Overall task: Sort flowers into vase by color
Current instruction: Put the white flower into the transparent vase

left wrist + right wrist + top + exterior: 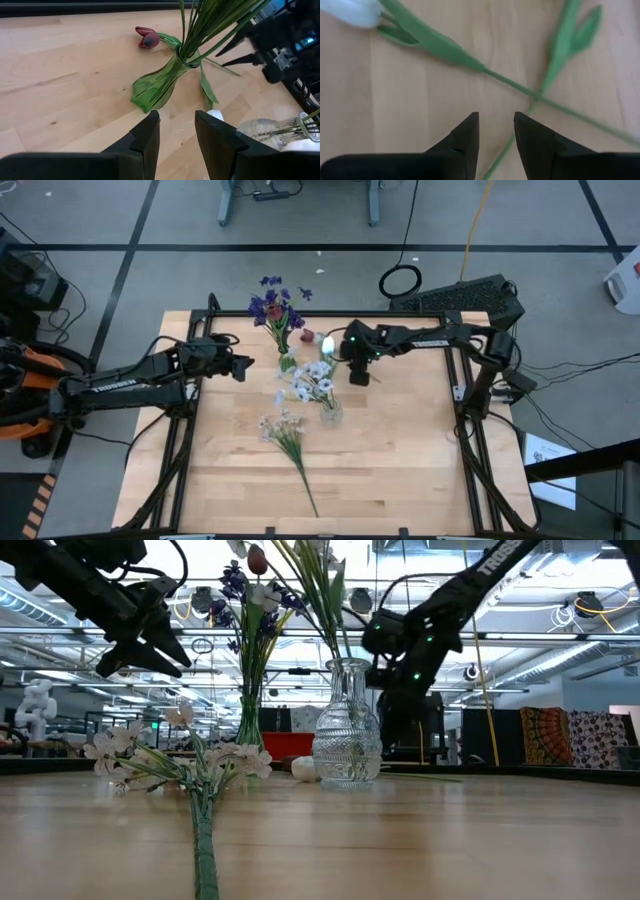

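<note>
A green glass vase (287,361) stands on its base with purple flowers (272,305); in the left wrist view the green vase (155,88) is just beyond my fingers. A clear glass vase (330,413) holds white blossoms (315,381). A pale small-blossom spray (285,430) lies flat on the table. A dark red tulip (147,37) and a white tulip (355,12) lie behind the vases, their stems crossing (538,95). My left gripper (176,125) is open, in the air left of the green vase. My right gripper (496,125) is open, pointing down over the crossed stems and touching nothing.
The table's black frame rails (460,370) run along its left, right and far edges. The near half of the wooden top (400,470) holds only the spray's long stem (308,485). In the low view the clear vase (347,735) and the spray (180,765) stand nearest.
</note>
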`<state>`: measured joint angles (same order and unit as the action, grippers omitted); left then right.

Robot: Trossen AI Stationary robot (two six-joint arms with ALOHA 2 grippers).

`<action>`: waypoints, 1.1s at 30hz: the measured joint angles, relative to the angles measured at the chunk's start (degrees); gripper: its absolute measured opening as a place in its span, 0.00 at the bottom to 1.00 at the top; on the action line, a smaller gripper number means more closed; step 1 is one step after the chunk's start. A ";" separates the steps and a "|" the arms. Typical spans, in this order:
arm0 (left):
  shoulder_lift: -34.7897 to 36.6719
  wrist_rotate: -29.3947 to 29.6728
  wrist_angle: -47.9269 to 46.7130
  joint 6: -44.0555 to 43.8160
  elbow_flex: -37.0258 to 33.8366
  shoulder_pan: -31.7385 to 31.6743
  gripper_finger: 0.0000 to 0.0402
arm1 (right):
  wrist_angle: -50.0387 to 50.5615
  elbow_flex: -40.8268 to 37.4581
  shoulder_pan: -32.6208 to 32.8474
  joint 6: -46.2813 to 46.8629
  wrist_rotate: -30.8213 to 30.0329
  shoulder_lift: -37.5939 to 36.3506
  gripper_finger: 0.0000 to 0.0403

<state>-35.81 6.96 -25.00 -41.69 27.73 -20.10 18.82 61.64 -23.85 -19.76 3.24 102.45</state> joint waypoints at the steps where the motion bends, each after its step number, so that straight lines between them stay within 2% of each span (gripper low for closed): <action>1: 0.02 0.00 0.03 0.00 0.00 0.00 0.32 | 0.27 0.85 0.01 -1.81 -0.07 1.12 0.26; 9: 0.02 -0.04 -0.01 0.03 0.00 0.00 0.32 | -0.38 5.13 -0.03 -11.48 -0.20 6.34 0.20; 19: -0.20 -0.04 -0.23 0.13 0.00 0.00 0.32 | -1.54 6.20 0.92 -25.30 -0.31 9.01 0.19; 33: -0.66 0.00 -1.61 0.11 0.00 0.00 0.32 | -4.75 6.20 3.01 -34.71 -0.35 9.75 0.19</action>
<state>-36.47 6.96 -26.61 -41.58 27.73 -20.10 14.07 67.83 -20.84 -54.47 2.90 112.20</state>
